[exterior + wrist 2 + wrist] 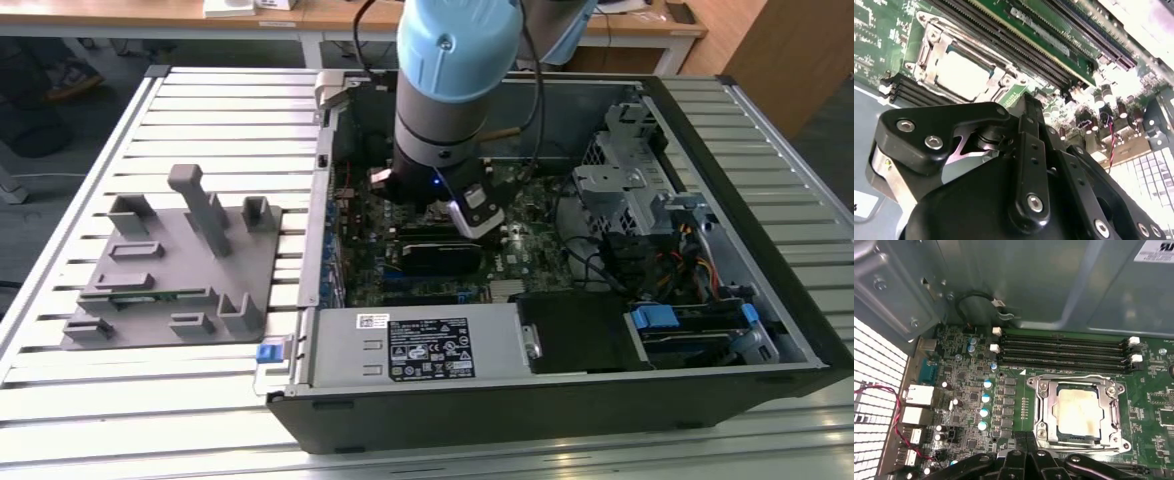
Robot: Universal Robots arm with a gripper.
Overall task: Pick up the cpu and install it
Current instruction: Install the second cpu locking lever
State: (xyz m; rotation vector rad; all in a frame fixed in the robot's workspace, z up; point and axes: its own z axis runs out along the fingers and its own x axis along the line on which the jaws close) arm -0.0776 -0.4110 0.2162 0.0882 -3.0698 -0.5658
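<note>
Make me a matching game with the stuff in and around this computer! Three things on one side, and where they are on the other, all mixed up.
Things:
1. cpu
2. grey plastic tray
3. gripper

Places:
A. on the slatted table, outside the computer case
B. inside the case, hanging over the motherboard
C. sitting in the metal socket frame

Pairs: 1-C, 2-A, 3-B
</note>
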